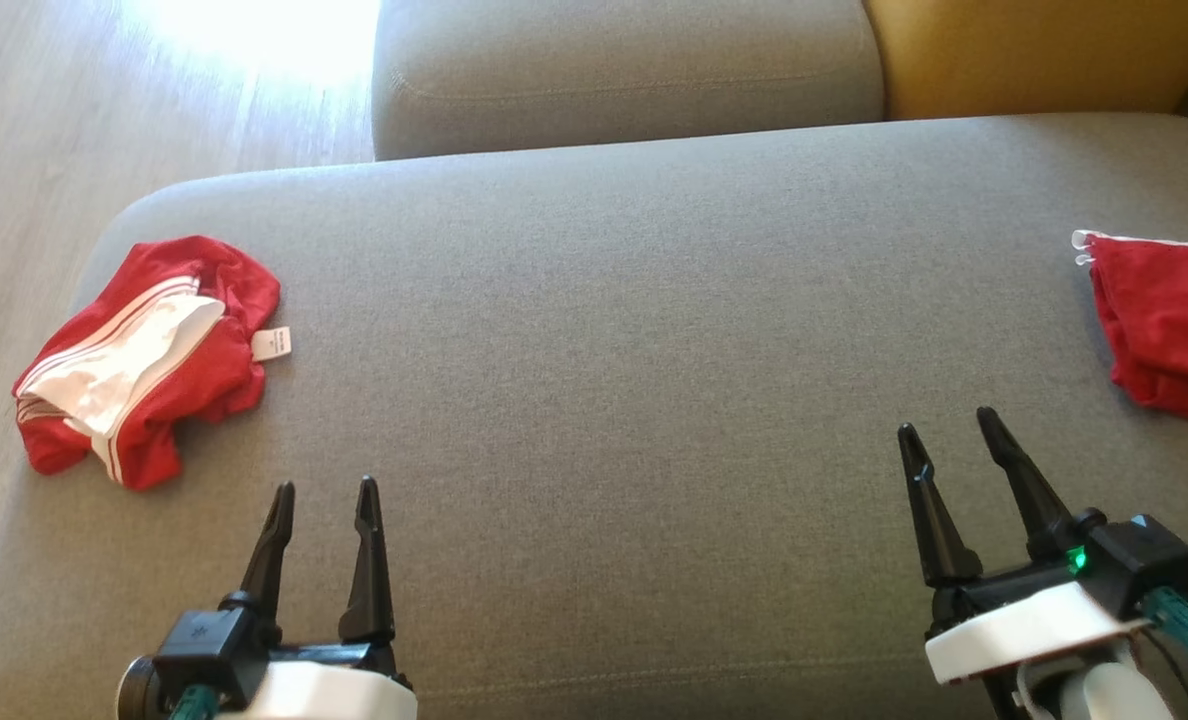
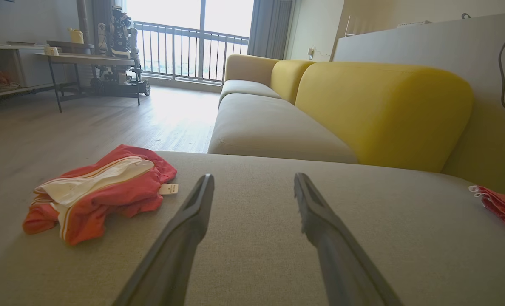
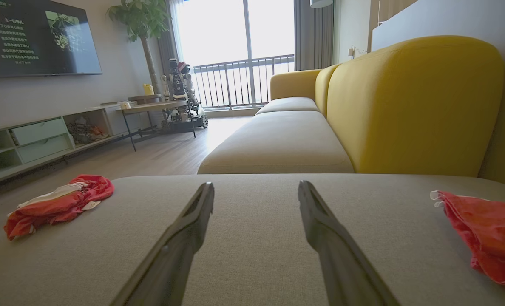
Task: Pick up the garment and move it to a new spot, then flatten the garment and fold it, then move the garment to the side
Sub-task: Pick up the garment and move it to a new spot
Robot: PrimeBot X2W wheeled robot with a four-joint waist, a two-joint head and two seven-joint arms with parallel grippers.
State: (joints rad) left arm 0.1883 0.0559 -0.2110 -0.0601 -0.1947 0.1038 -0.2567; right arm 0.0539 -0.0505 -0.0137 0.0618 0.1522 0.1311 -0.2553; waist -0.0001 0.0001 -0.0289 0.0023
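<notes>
red garment (image 1: pixel 144 360), likely soft and floppy (bunched on the sofa (image 1: pixel 604 330)); best pinched at a raised fold. left gripper (image 1: pixel 325 484), right gripper (image 1: pixel 944 419): spread wide, nothing held.

Sofa cushion (image 1: pixel 634 330): matt grey woven cloth; red garment (image 1: pixel 144 355) at its left edge: soft crumpled fabric; floor (image 1: pixel 44 130): pale wood, smooth.

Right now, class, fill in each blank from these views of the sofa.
The striped red garment lies nearer the ____ gripper.
The left gripper and right gripper both hold their fingers ____, empty.
The sofa backrest is ____.
Missing words: left; open; yellow.
</notes>
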